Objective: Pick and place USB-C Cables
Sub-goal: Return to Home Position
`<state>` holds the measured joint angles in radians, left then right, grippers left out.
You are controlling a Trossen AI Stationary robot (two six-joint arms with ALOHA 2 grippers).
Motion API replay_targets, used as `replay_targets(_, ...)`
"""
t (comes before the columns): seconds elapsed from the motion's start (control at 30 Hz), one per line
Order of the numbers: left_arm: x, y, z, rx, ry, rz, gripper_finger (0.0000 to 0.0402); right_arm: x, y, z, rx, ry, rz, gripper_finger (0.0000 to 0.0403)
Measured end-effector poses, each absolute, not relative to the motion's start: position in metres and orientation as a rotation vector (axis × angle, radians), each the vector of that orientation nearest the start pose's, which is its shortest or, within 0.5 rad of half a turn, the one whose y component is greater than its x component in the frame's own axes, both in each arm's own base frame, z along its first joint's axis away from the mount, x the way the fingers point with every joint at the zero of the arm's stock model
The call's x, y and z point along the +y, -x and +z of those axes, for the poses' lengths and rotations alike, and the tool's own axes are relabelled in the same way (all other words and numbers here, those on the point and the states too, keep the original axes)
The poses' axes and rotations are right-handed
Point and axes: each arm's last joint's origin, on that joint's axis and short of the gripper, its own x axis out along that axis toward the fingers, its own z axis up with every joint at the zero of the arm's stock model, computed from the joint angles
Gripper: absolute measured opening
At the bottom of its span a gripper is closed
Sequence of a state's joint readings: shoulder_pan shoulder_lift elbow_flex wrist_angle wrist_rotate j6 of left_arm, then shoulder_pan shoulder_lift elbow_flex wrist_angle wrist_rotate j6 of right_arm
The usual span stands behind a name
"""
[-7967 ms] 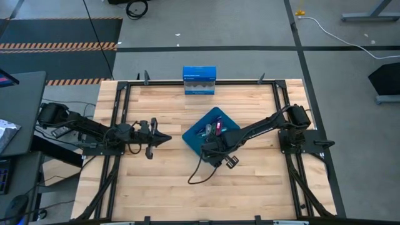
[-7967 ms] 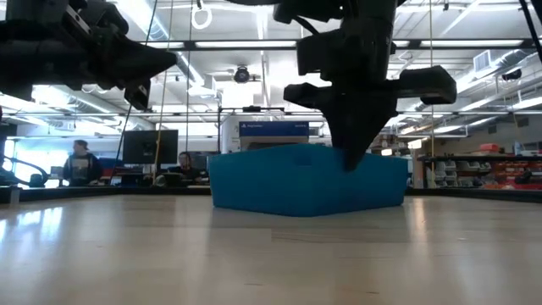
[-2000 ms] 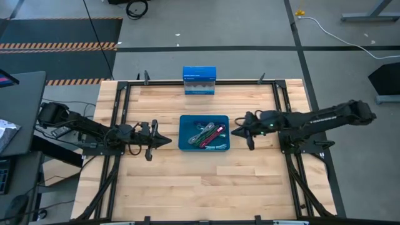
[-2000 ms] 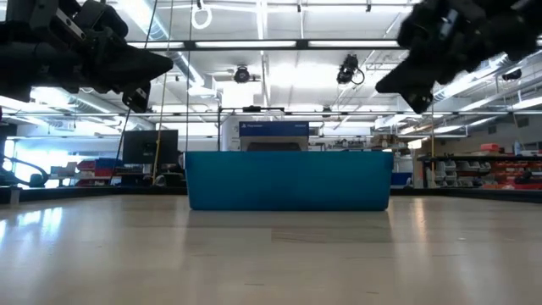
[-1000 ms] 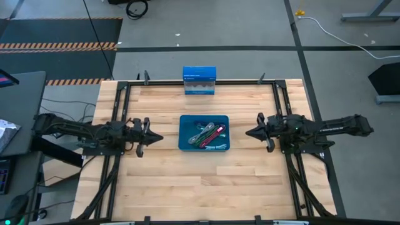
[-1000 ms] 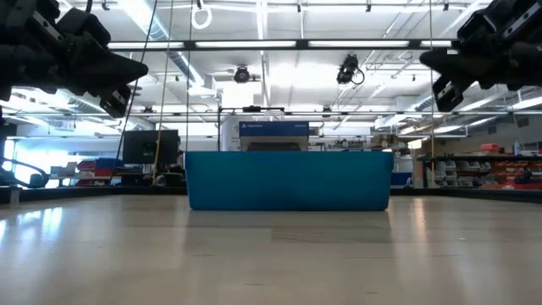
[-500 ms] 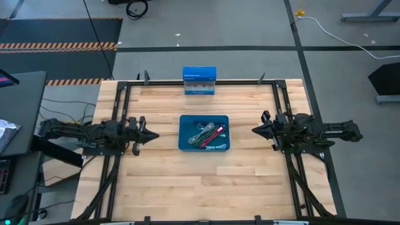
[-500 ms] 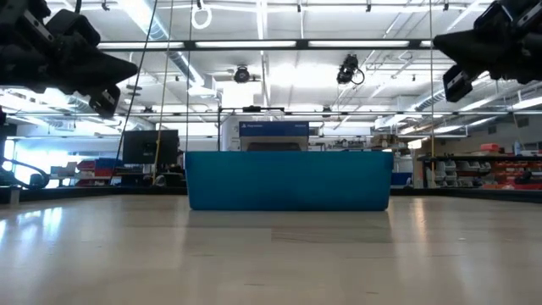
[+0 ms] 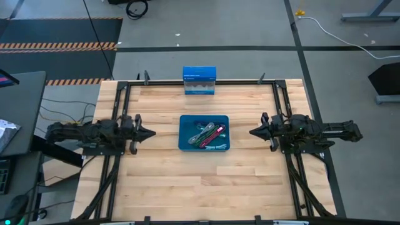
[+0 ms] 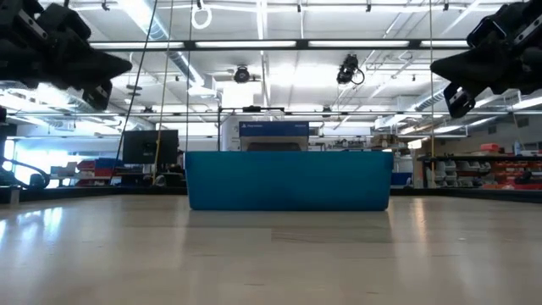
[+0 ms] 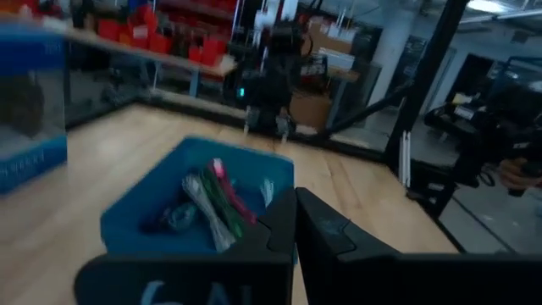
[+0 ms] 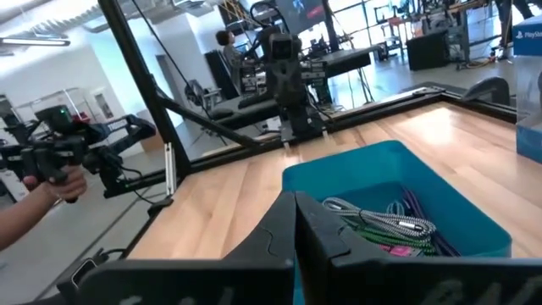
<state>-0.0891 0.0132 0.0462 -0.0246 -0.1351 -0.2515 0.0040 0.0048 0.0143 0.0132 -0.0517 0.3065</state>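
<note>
A blue tray [image 9: 204, 132] sits at the table's middle, and several USB-C cable bundles [image 9: 209, 134] lie inside it: green, magenta-red, grey and others, also seen as cable bundles [image 12: 385, 222] and cable bundles [image 11: 213, 199] in the wrist views. In the low view only the tray's wall [image 10: 288, 180] shows. My left gripper [image 9: 150, 132] hovers left of the tray, shut and empty. My right gripper [image 9: 252, 132] hovers right of the tray, shut and empty. Both point toward the tray from their own sides, above the table.
A blue box [image 9: 199, 80] stands at the table's far edge, behind the tray. Black frame rails [image 9: 122, 112] run along the table's left and right sides. A person's hand [image 12: 51, 188] holds a device beyond the table. Bare wood lies on the tray's near side.
Both arms have drawn back from the tray. My left gripper moved toward the table's left edge by a short way. My right gripper drew toward the right edge, then settled. Both are now shut and empty. The tray, with its cables, has been turned square to the table.
</note>
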Motion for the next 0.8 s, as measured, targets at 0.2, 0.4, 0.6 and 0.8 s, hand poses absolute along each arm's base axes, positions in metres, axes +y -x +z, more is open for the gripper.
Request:
replay_targets(0.2, -0.0045, -0.0945, 0.1782, -0.028, 0.204, 0.046, 0.0011, 0.0011, -0.0971, 0.171, -0.033, -0.311, 0.033, 0.0003)
replay_targets(0.4, -0.0048, -0.097, 0.1712, -0.063, 0.21, 0.039, 0.0011, 0.0009, -0.0971, 0.171, -0.035, -0.311, 0.028, 0.0006)
replay_targets(0.6, -0.0048, -0.0971, 0.1715, -0.065, 0.206, 0.039, 0.0011, 0.0009, -0.0971, 0.1718, -0.042, -0.314, 0.03, 0.0014)
replay_targets(0.8, -0.0048, -0.0971, 0.171, -0.061, 0.205, 0.039, 0.0017, 0.0009, -0.0971, 0.1718, -0.042, -0.313, 0.03, 0.0013)
